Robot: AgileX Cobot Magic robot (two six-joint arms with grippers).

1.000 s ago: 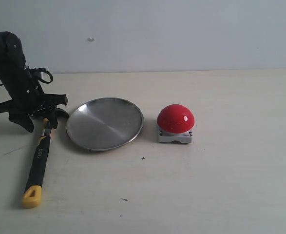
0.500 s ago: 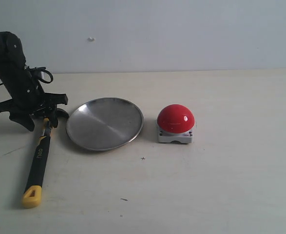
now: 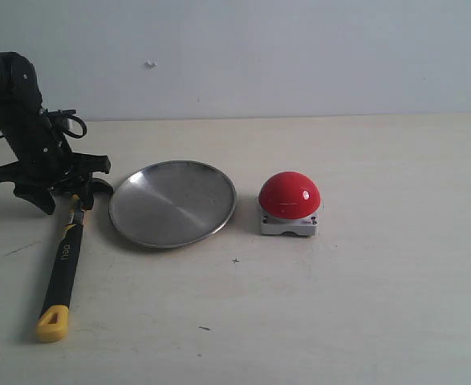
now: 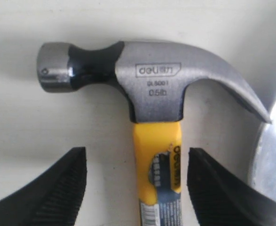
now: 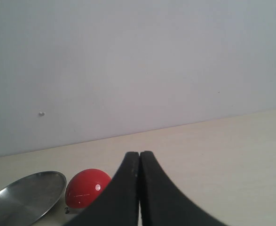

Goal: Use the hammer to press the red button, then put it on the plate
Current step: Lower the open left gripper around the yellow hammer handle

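**Hammer flat on the desk, left tool spread wide over its neck**

The desk (image 3: 363, 305) is a pale, matte cream surface with a few dark specks, running back to a plain light wall. Left of centre in the exterior view lies the plate (image 3: 172, 202), round and shallow, brushed steel with a soft sheen. At the lower left the hammer (image 3: 65, 261) lies flat on the desk. Its black handle with white lettering points toward the bottom edge and ends in a yellow loop. Right of centre stands the red button (image 3: 290, 195), a glossy dome on a small square grey base, near the plate but apart from it.

The left wrist view shows what the arm hides in the exterior view. The hammer's head is dull grey metal with a stamped brand mark. It has a round striking face at one end and a curved claw at the other. The claw's tip comes right up to the plate's rim, though I cannot tell whether it touches. The right wrist view catches only the plate's edge and the red dome, seen from low down against the wall.

The left tool (image 4: 135, 165) stands wide open. Its ribbed black fingers (image 4: 58, 188) sit either side of the yellow neck with a gap on both sides, gripping nothing. The right tool (image 5: 139, 157) is closed, fingers pressed together and empty.
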